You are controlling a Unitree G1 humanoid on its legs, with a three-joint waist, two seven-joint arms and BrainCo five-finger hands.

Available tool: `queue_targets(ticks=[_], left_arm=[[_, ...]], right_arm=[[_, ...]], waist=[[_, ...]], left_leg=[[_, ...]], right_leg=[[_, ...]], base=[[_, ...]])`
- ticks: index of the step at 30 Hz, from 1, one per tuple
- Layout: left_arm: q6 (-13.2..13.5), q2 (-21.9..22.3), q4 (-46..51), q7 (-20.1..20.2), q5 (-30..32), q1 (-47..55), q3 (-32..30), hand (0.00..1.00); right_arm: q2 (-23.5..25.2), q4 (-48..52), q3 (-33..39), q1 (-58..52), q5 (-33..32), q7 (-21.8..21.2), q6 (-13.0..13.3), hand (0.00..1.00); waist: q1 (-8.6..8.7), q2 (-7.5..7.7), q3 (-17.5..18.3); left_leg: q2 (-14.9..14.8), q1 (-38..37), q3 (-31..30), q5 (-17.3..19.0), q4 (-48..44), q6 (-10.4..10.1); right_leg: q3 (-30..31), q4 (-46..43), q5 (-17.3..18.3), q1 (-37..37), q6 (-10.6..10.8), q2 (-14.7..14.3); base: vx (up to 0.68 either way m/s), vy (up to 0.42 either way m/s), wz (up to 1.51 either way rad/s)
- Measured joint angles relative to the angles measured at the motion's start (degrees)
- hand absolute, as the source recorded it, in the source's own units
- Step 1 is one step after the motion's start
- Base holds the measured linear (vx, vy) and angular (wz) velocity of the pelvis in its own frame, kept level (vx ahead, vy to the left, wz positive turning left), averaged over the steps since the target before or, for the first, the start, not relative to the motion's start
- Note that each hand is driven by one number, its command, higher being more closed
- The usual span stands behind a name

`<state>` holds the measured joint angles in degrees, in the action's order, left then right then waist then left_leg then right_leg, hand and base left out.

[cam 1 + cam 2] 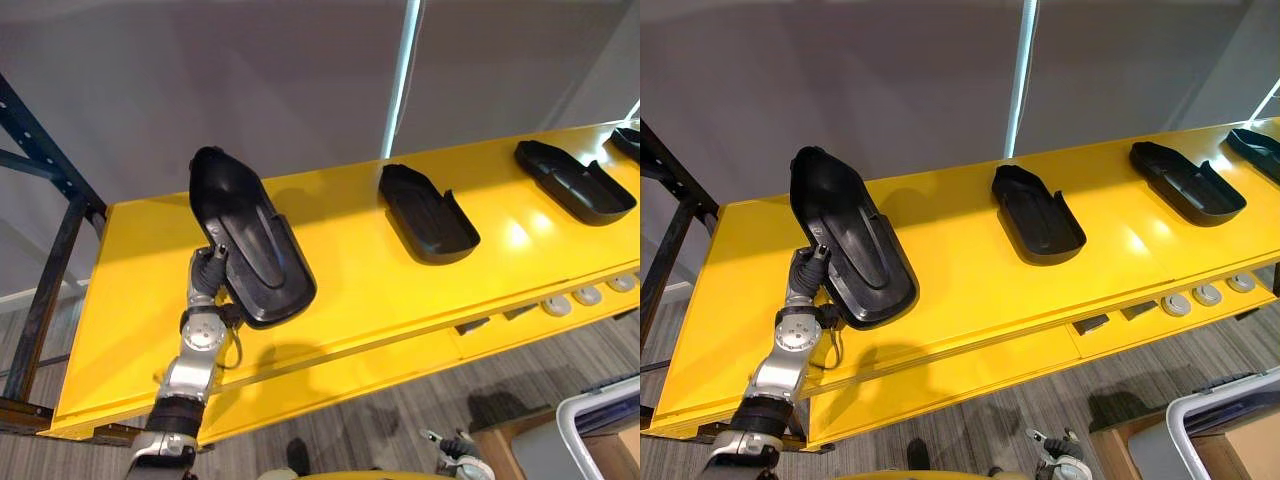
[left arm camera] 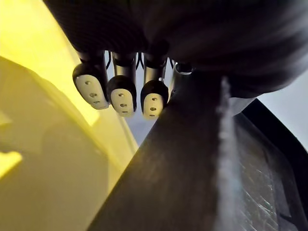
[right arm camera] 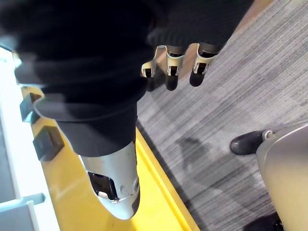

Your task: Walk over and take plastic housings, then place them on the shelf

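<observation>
eye views: four black housings. the left hand (image 1: pixel 208 268) grips the held housing (image 1: pixel 250 250), tilted above the yellow shelf (image 1: pixel 360 290). three resting housings (image 1: pixel 427 213) lie to the hand's right.
left wrist view: fingers (image 2: pixel 122 96) curl on its edge.
right wrist view: right hand (image 3: pixel 175 60) relaxed, empty, over the floor (image 3: pixel 231 106).

wall (image 1: pixel 200 80): plain grey | light strip (image 1: pixel 402 70): vertical, lit | floor (image 3: pixel 231 106): grey carpet | rack frame (image 1: pixel 60 265): dark steel
</observation>
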<state>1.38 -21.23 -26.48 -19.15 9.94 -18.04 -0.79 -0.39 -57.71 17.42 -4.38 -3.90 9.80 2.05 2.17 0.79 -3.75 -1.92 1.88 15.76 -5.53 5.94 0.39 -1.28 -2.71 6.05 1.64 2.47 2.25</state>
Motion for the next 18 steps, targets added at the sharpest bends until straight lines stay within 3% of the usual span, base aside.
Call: queue_targets(ticks=[2,3,18], left_arm=[[-0.50,-0.69,-1.86,0.05,0.99,-1.82,-0.01,1.00],[-0.67,-0.97,-2.74,0.13,1.16,-2.64,0.00,0.00],[-2.22,-2.58,-9.63,0.20,3.20,-10.53,0.07,0.00]], right_arm=[[-0.01,0.00,0.01,-0.04,0.00,-0.03,0.00,0.00],[0.00,0.01,0.01,-0.02,0.00,-0.05,0.00,0.00],[0.19,0.00,0.06,0.43,-0.01,-1.24,0.03,0.00]], waist=[[0.04,0.26,-0.12],[0.04,0.33,-0.16],[0.16,0.89,-0.96]], left_leg=[[0.15,0.00,0.15,0.13,-0.01,0.14],[0.24,0.00,0.22,0.18,-0.02,0.16],[0.78,0.01,0.47,0.51,0.01,0.02]], right_leg=[[0.16,0.07,-0.12,-0.01,-0.11,0.04],[0.24,0.10,-0.13,-0.01,-0.11,0.10],[0.76,0.35,-0.23,-0.03,-0.01,0.29]], base=[[0.05,0.003,-0.04],[0.06,0.005,-0.02],[0.03,0.001,-0.02]])
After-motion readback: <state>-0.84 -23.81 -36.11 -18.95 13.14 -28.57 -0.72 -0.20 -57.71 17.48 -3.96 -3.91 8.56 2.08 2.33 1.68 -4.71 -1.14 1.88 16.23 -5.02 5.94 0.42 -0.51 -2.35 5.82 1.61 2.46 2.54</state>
